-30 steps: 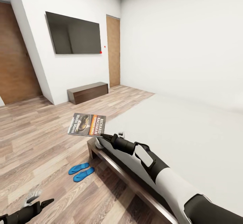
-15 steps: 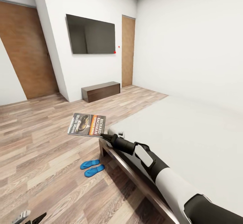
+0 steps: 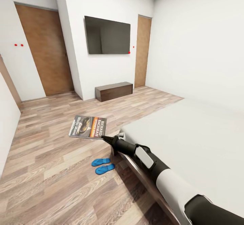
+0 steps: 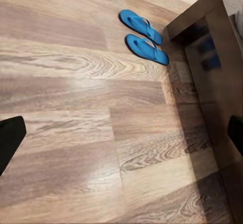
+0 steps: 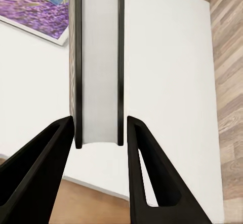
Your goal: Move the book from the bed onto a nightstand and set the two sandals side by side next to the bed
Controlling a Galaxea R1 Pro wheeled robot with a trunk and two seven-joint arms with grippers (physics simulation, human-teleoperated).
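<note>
Clamped on the book (image 3: 87,127), the right gripper (image 3: 105,137) holds it out flat over the wood-plank floor (image 3: 51,170), just off the corner of the bed (image 3: 189,140); the cover faces up, with its dark picture, orange band and white author lettering readable in the head view. From the right wrist camera the two black fingers (image 5: 144,183) press either side of the book's page edge (image 5: 99,62), the white pages showing between the dark covers, with a white wall beyond and the corner of a purple framed picture (image 5: 35,6) on the wall. Both blue sandals (image 3: 103,164) lie on the floor near the foot corner of the bed, close together and roughly parallel, soles down and straps up; the left wrist camera shows the same pair (image 4: 144,35) just beside the dark-brown frame corner (image 4: 212,57), which reflects them faintly in its glossy side. Of the left gripper, two dark tips (image 4: 10,140) sit at opposite edges of its own camera picture, well apart, with bare floor between them. Across the room a black television (image 3: 107,35) hangs on the white wall above a low dark-brown bench cabinet (image 3: 114,91), whose front is shut, so I cannot tell whether it holds anything. Brown wooden doors (image 3: 45,50) stand to either side of that wall.
</note>
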